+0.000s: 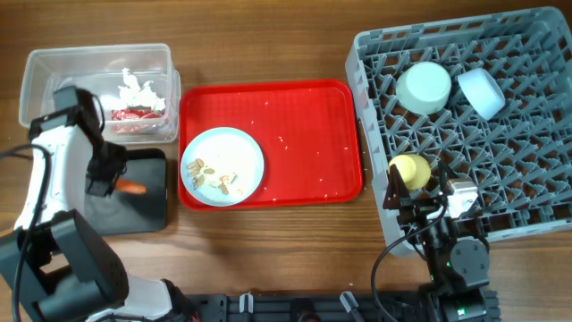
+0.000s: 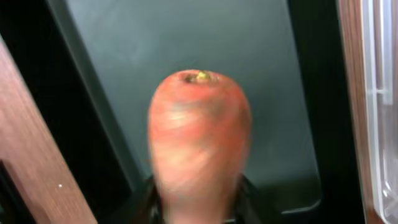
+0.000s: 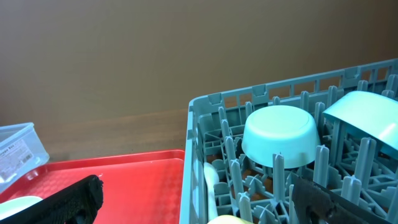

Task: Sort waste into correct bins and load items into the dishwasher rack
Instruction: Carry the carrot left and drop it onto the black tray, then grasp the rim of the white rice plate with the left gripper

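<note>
Carrot stub [image 2: 199, 143]: seen end-on and blurred, over the black tray [image 1: 154, 215].
Left gripper [image 1: 109, 181]: partly open and opening around the carrot stub, its dark fingers [image 2: 252, 199] on either side of the lower end.
Clear tub [image 1: 54, 72]: set just behind the black tray; white tissue [image 1: 138, 88] and a red wrapper [image 1: 134, 114] are contained in it.
Red serving tray [image 1: 313, 134]: placed between the bins and the rack; a pale blue plate [image 1: 243, 148] bearing crumbs [image 1: 214, 174] is laid at its left end.
Right gripper [image 3: 196, 186]: spread wide with nothing held, positioned over the rack's near left corner.
Dishwasher rack [image 1: 500, 206]: a pale green bowl [image 1: 424, 87] and a pale blue bowl [image 1: 481, 92] are upturned at the far side; a yellow cup [image 1: 411, 170] is seated near the front left, just beside the right gripper.
</note>
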Robot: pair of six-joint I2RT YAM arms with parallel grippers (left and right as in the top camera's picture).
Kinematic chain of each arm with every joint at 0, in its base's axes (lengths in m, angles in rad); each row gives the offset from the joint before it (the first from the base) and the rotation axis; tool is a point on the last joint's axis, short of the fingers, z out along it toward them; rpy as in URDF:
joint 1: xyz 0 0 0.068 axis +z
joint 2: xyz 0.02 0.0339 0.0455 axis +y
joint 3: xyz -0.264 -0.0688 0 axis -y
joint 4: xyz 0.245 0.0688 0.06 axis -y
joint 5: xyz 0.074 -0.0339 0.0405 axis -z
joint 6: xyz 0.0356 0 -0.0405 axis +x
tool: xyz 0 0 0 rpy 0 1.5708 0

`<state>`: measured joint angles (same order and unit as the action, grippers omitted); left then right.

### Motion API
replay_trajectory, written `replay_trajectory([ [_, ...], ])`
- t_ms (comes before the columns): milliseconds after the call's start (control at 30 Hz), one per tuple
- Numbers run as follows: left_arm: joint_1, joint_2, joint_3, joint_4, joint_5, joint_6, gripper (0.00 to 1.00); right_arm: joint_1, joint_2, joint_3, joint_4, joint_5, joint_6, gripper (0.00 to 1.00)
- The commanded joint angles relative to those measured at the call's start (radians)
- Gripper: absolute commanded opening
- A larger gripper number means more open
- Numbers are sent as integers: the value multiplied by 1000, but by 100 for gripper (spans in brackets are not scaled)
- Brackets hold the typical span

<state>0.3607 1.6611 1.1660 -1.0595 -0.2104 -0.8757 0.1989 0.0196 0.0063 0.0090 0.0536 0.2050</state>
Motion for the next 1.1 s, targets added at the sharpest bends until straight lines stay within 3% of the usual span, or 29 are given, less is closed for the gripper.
replay_trajectory([
  [0,2,-31,23,11,236,102,49,-6,-2,-1,5,-2,8,100],
  [100,-52,-59,55,8,368,145,55,-6,-2,-1,5,-2,7,100],
  [167,-112,-77,70,10,366,148,70,-6,-2,-1,5,-2,8,100],
  [200,-165,-86,77,17,356,152,72,-6,-2,-1,5,-2,8,100],
  [333,-399,-84,79,88,341,309,74,-6,-2,-1,5,-2,7,100],
  [433,-589,-53,79,108,244,443,72,-6,-2,-1,5,-2,7,100],
  [500,-710,-20,78,119,147,459,70,-6,-2,-1,5,-2,8,100],
  [667,-937,100,78,182,10,478,51,-6,-2,-1,5,-2,7,100],
  [800,-1023,201,78,192,-119,377,45,-6,-2,-1,5,-2,7,100],
  [900,-1032,255,78,220,-122,373,43,-6,-2,-1,5,-2,7,100],
  [967,-1032,278,78,227,-121,373,35,-6,-2,-1,5,-2,7,100],
  [1067,-1033,298,78,242,-104,373,13,-6,-2,-1,5,-2,8,100],
])
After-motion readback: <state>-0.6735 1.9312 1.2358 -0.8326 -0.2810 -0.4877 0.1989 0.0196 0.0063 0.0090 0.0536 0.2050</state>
